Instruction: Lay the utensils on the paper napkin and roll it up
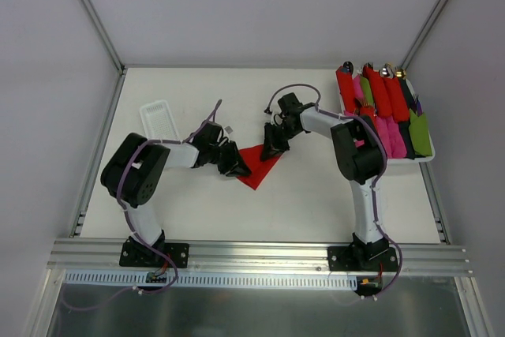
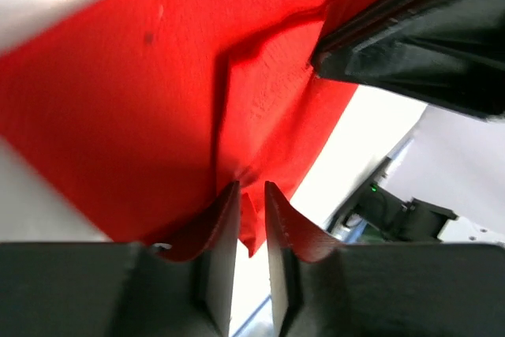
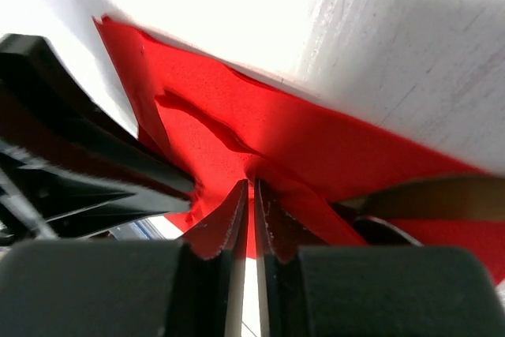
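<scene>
- Top external view: the paper napkin (image 1: 260,170) lies on the table (image 1: 316,203) near the middle, between the two arms, with one corner pointing toward the near edge.
- The left hand (image 1: 236,164) is down at the napkin's left edge. The right hand (image 1: 273,146) is down at its far corner. The two hands are close together, with only the red sheet between them.
- A white ribbed tray (image 1: 158,120) sits on the table far left, well apart from the napkin.
- A second tray (image 1: 424,159) at the far right holds rolled bundles (image 1: 379,92) in red, pink and green, with metal tips at their far ends.
- Left wrist view: the two fingers (image 2: 223,230) stand a narrow gap apart. A fold of the napkin's edge reaches down into that gap. Whether the fold is clamped or lying loose cannot be told.
- In the same view the sheet is creased and lifted into a ridge ahead of the fingertips, and the black body of the right hand fills the upper right corner.
- Right wrist view: the right hand is clenched on the napkin. Its fingers (image 3: 229,222) are almost touching, and the red paper gathers into folds where the tips meet.
- In that view a shiny curved metal utensil (image 3: 426,195) rests on the napkin just right of the fingers. Its full shape is cut off by the frame edge.
- The left hand shows as a dark mass at the left of that view, touching the sheet.
</scene>
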Motion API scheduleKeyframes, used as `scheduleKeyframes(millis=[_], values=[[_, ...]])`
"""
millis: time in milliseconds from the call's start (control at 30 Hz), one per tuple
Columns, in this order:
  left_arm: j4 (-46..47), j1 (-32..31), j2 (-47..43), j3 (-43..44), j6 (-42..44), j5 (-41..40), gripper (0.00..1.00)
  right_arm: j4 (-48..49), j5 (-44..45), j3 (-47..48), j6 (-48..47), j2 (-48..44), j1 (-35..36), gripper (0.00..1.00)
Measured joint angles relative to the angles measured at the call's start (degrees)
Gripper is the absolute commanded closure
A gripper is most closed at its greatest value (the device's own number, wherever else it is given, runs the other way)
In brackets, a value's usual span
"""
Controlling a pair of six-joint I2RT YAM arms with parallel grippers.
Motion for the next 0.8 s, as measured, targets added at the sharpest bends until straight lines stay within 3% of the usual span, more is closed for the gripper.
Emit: scheduleKeyframes(millis=[367, 800], values=[[7.37, 0.07, -10.51, -4.61, -2.34, 0.5, 0.75, -2.73, 0.83, 2.23, -0.79, 0.96, 0.28, 0.91], [13.05, -0.83, -5.9, -6.4, -7.21, 1.73, 0.82, -4.39, 0.92, 3.63, -2.1, 1.66, 0.37, 0.92]])
